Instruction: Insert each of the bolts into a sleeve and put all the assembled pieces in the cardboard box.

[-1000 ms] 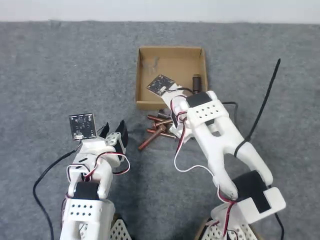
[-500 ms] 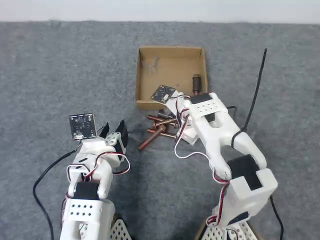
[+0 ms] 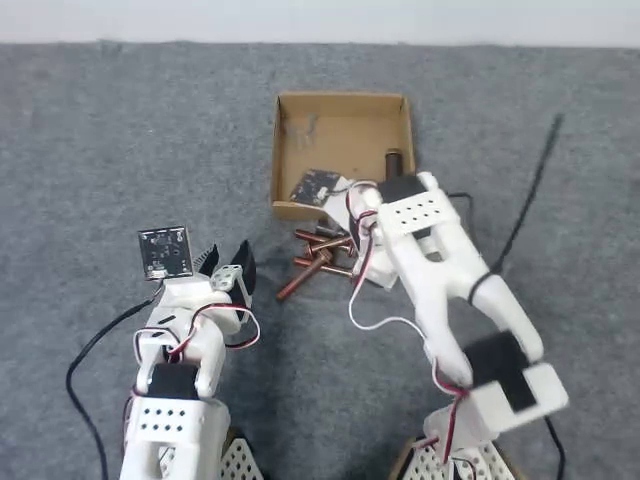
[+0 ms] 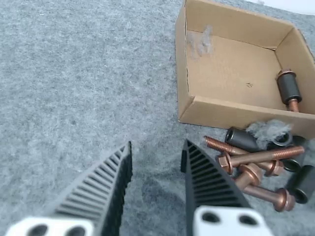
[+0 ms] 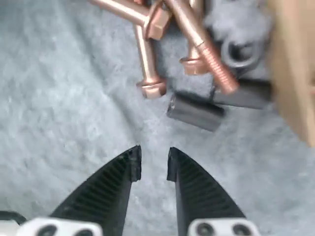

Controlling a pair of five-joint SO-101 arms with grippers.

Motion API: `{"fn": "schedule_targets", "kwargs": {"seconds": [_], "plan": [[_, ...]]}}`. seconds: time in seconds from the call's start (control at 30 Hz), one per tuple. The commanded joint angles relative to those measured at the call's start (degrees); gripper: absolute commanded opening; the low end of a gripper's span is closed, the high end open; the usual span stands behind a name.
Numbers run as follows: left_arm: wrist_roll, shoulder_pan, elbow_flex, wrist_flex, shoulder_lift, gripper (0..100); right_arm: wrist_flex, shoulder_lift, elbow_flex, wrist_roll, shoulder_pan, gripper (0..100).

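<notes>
Grey felt table (image 3: 100,120): left end effector (image 4: 157,143) wide; right end effector (image 5: 154,148) narrowly parted near sleeve (image 5: 194,112).

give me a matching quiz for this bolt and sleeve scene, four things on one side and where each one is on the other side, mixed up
Things
1. assembled piece
2. loose bolts
3. left gripper
4. right gripper

Places
A. open and empty, just short of a black sleeve lying on its side
B. inside the cardboard box
C. open and empty over bare carpet, apart from the pile
D. heaped on the carpet just outside the box's wall

Pairs: 1-B, 2-D, 3-C, 4-A
</notes>
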Motion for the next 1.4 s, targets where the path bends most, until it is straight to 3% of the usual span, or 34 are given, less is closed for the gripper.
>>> {"fn": "schedule_targets", "kwargs": {"seconds": [0.0,0.17,0.53,1.37], "plan": [[0.35,0.26,-0.84,0.09,-1.14,16,1.27,-4.88,-3.16,7.91,-0.31,12.2],[0.35,0.26,-0.84,0.09,-1.14,16,0.75,-0.31,-2.29,14.95,-0.13,19.9],[0.35,0.26,-0.84,0.00,-1.14,16,-6.29,7.69,-2.73,23.56,2.77,15.8],[0.35,0.26,-0.84,0.00,-1.14,16,-3.38,21.14,-13.45,26.37,5.76,15.4]]}}
